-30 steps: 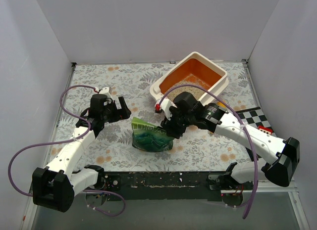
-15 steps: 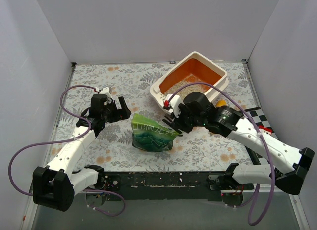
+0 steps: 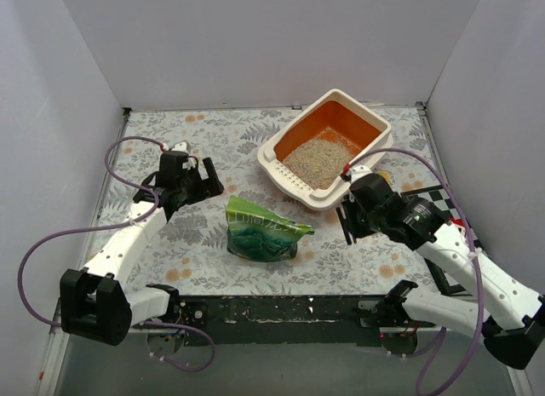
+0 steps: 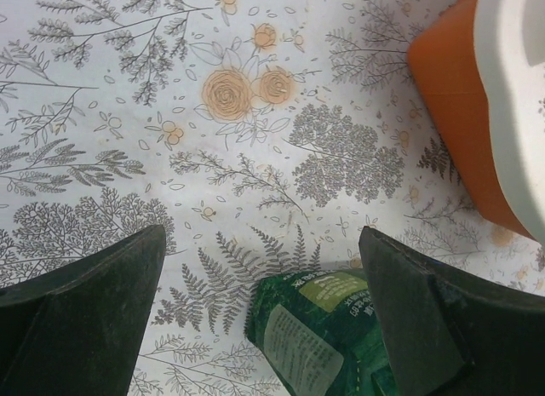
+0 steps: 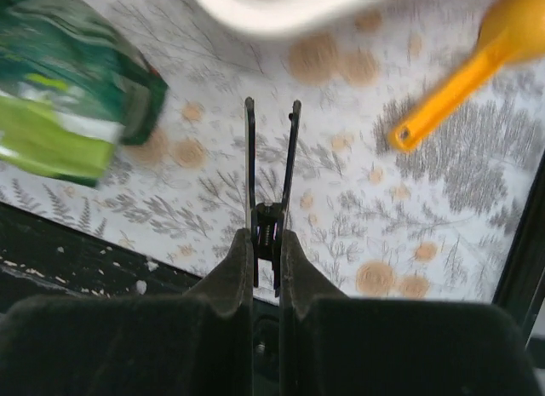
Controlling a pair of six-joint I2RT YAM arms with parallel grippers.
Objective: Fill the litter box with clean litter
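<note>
Seen from above, the litter box [image 3: 294, 181] sits at one o'clock on the table [image 3: 213, 132], with the clean litter [image 3: 317, 162] heaped in its near half. The green bag [image 3: 260, 234] stands upright at six o'clock with neither gripper touching it, so pouring looks finished. Your left gripper [image 4: 262, 234] hangs at the bag's ten o'clock, jaws spread wide and empty, probably waiting. Your right gripper [image 5: 271, 106], at the bag's three o'clock, is closed to a thin slit, holding nothing. Only its wrist camera shows that slit, plus an orange scoop [image 5: 460, 89] at its two o'clock that is hard to make out from overhead.
</note>
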